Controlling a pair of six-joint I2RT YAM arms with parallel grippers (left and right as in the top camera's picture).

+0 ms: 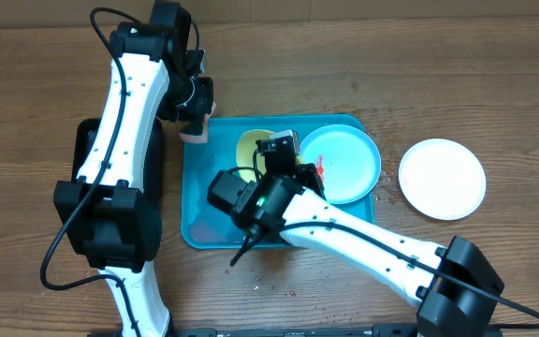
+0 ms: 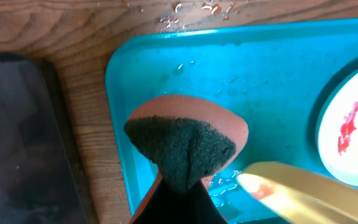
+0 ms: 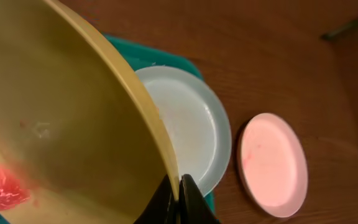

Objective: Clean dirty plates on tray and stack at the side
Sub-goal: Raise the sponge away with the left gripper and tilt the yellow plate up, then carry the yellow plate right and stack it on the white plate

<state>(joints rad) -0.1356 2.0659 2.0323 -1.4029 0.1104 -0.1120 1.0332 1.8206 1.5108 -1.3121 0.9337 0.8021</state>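
The turquoise tray lies mid-table. My right gripper is shut on the rim of the yellow-green plate and holds it tilted up over the tray; a red sauce smear shows on it. In the overhead view this plate is partly hidden by the right arm. The pale blue plate lies in the tray's right half with a red smear. The white plate lies on the table right of the tray. My left gripper is shut on a sponge, orange with a dark scrub face, over the tray's far left corner.
A black tray lies left of the turquoise tray, under the left arm. Water droplets sit on the turquoise tray's floor. Small crumbs lie on the wooden table in front of the tray.
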